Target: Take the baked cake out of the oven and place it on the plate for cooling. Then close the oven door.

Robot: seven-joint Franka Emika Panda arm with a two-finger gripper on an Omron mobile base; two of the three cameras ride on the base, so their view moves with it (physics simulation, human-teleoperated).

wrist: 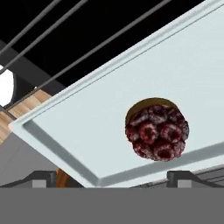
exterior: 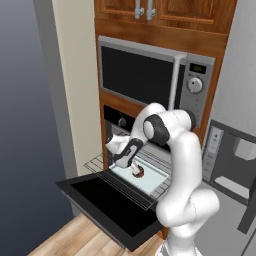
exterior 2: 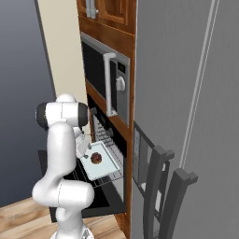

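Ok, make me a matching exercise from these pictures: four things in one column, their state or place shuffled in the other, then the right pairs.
Things:
1. baked cake
2. oven door
3. gripper
4. microwave

States or places:
A. swung down, open
B. above the oven, door shut
C. lying on the pale tray
D. jaws open, holding nothing, just above the cake

Pairs: 1-C, 2-A, 3-D, 4-B

Cake (wrist: 157, 129) on tray (wrist: 87, 131); tray on rack (exterior: 100, 167) above open oven door (exterior: 107, 207)
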